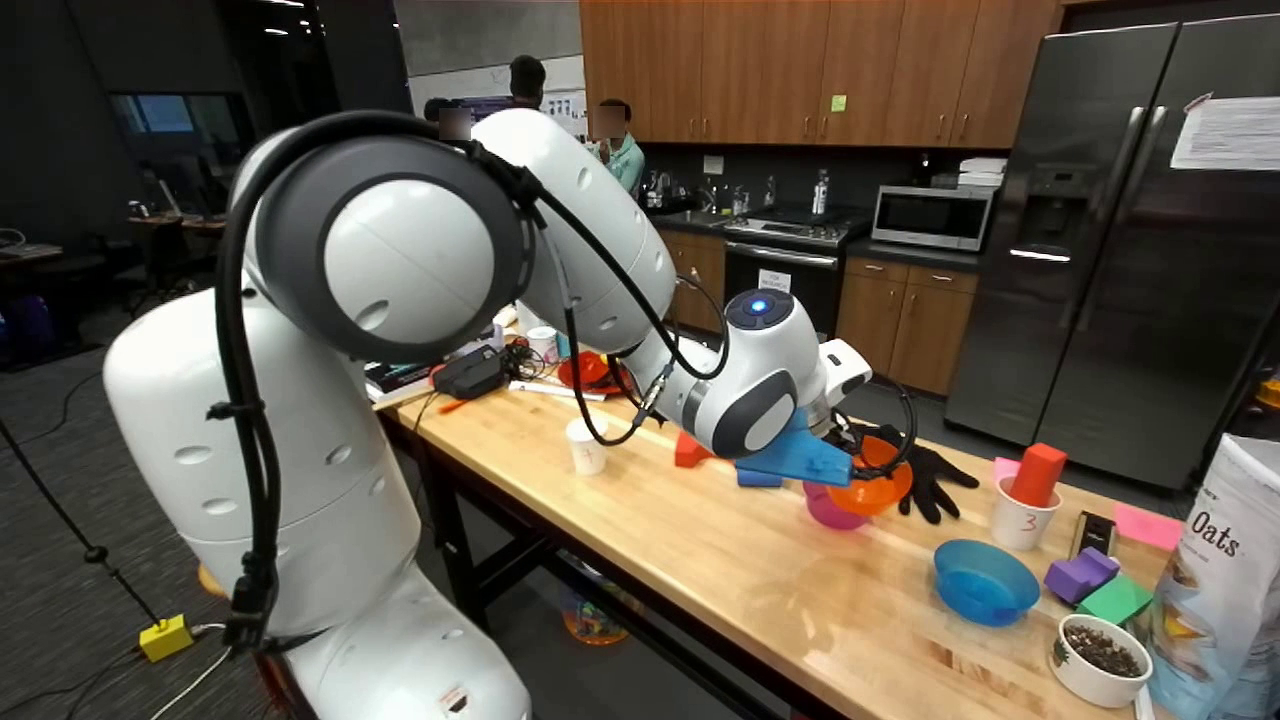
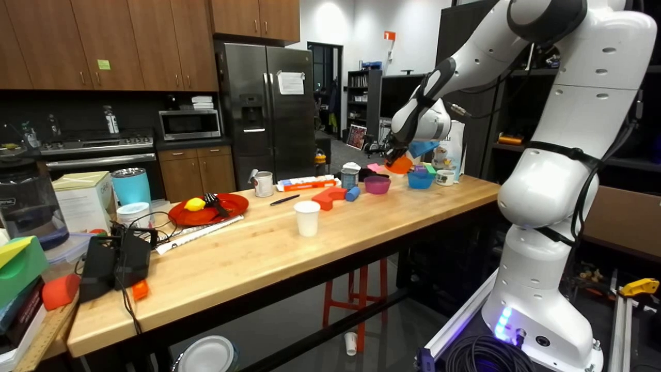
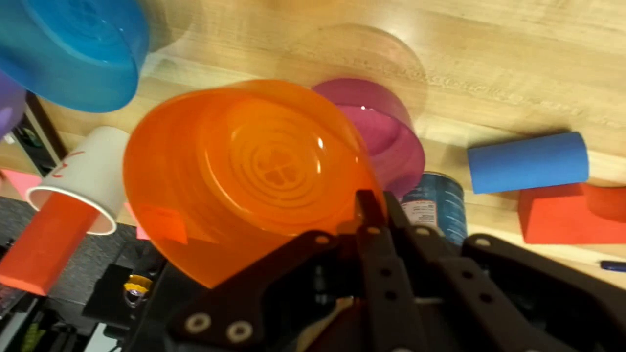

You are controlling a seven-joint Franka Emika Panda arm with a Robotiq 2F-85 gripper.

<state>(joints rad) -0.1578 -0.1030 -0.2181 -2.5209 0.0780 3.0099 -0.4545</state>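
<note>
My gripper (image 3: 381, 205) is shut on the rim of an orange bowl (image 3: 274, 166), with one finger inside the bowl and one outside. The bowl hangs tilted above the table; it also shows in both exterior views (image 1: 875, 490) (image 2: 399, 165). In the wrist view it partly covers a magenta bowl (image 3: 379, 132) standing on the table below. A blue-labelled can (image 3: 442, 203) is just beyond the fingertips, lower down. A translucent blue bowl (image 3: 73, 54) stands on the table beside these; it also shows in an exterior view (image 1: 985, 582).
A white cup (image 3: 83, 176) holds a red block (image 3: 46, 244). A blue cylinder (image 3: 528, 161) lies by a red block (image 3: 562, 215). A black glove (image 1: 935, 480), oats bag (image 1: 1215, 560), small white bowl (image 1: 1098, 660) and another white cup (image 2: 307, 218) are on the table.
</note>
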